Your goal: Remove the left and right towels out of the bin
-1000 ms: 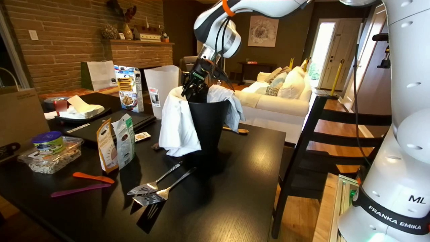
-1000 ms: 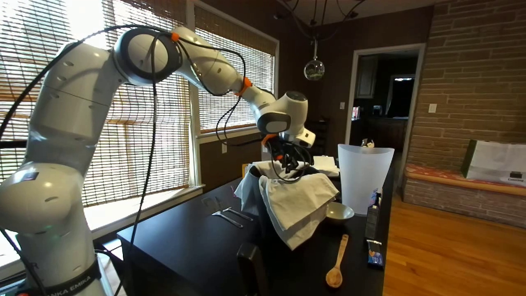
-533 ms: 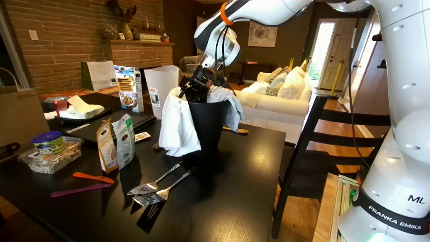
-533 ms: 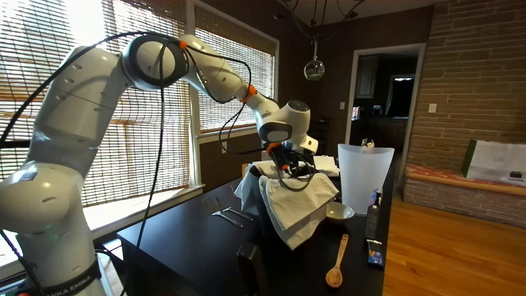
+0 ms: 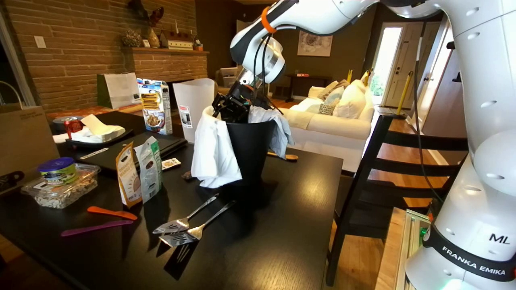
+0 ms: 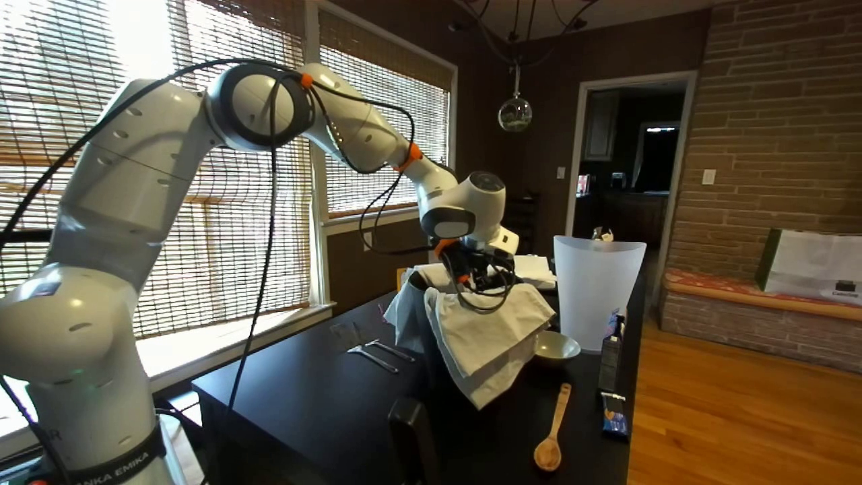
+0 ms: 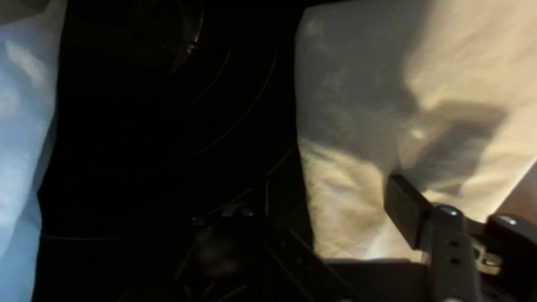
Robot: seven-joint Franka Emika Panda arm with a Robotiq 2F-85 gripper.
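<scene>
In an exterior view, the white towel [image 5: 213, 155] at L hangs over the rim of the bin [image 5: 250, 149], mostly below & a bit L of the pincer [image 5: 229, 112], its top fold right by the jaws. Pincer's next, tipped down at the bin's mouth; jaws well apart, nothing clamped that I can see. Per the wrist view, the white towel sits partly in the gap btwn the jaws & partly behind the R-hand jaw; can't tell if it's touching. Bluish towel [image 5: 281, 131] is at R, over the opp. side of the rim, across the mouth from the jaws; wrist view has it along the L edge, well apart from them. White towel's big & plain, bright w/ soft up-and-down folds, slanted bottom edge, low corner reaching far down the bin's side; close up, it's part shaded, part lit warm yellow. Bin's black, tall, round, tapering a bit toward the base, standing upright on the dark table [image 5: 300, 193]. Bluish towel's pale & milky, bunched up along the rim, then hanging in a rumpled tail beside the bin.
</scene>
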